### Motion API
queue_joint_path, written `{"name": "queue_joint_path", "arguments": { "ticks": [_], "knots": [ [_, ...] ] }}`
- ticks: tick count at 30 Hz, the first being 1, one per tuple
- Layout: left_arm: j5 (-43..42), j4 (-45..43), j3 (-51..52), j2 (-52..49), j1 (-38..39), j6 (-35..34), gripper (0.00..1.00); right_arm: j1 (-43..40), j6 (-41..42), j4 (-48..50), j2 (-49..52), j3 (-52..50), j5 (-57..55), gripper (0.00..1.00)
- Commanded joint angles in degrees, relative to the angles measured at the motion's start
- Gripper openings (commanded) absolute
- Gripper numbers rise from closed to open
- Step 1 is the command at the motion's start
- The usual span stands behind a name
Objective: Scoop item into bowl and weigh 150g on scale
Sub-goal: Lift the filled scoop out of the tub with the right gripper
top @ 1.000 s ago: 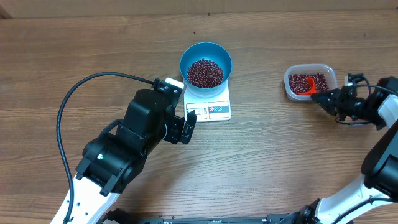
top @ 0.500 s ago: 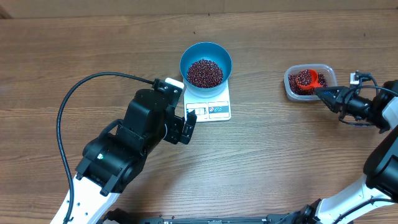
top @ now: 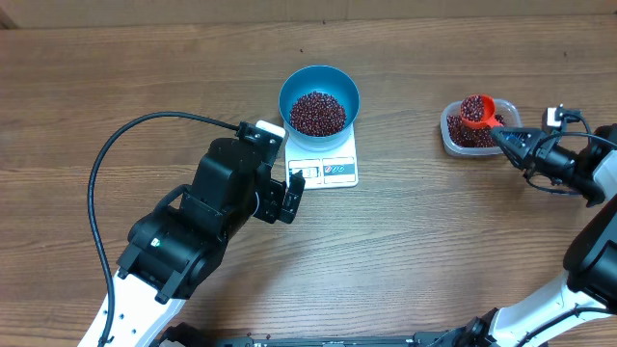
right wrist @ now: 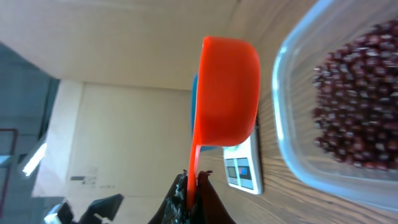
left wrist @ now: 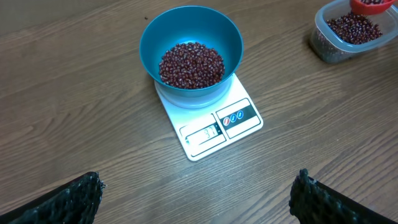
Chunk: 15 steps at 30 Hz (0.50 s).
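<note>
Red-orange plastic scoop (top: 488, 104), partly filled with small glossy red-brown beans (top: 472, 109), is pinched by its thin handle in the clamped right gripper (top: 505, 139), above the clear round-cornered tub (top: 449, 135). Well apart, the deep round blue bowl (top: 286, 89) holds more beans on the flat white scale (top: 339, 172). Left gripper (left wrist: 196, 199) stands wide and empty.

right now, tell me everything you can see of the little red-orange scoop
The small red-orange plastic measuring scoop has a round, smooth, glossy cup and a thin flat handle. It sits about level, open side up, partly filled with dark red-brown beans. The right gripper is shut on the handle's end, holding the cup just above the far side of the clear rectangular plastic tub. Nothing else seems to touch it.
</note>
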<state>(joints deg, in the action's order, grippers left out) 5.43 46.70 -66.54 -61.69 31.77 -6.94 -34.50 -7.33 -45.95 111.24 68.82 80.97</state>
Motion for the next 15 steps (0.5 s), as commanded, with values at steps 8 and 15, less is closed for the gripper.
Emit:
{"name": "queue_joint_path", "arguments": {
  "ticks": [8, 15],
  "knots": [
    [0.7, -0.2, -0.7, -0.2, -0.3, -0.1, 0.99, 9.8, -0.6, 0.6, 0.2, -0.3, 5.7, 0.04],
    [0.7, -0.2, -0.7, -0.2, -0.3, -0.1, 0.99, 16.7, 0.1, 2.9, 0.2, -0.3, 5.7, 0.04]
  ]
}}
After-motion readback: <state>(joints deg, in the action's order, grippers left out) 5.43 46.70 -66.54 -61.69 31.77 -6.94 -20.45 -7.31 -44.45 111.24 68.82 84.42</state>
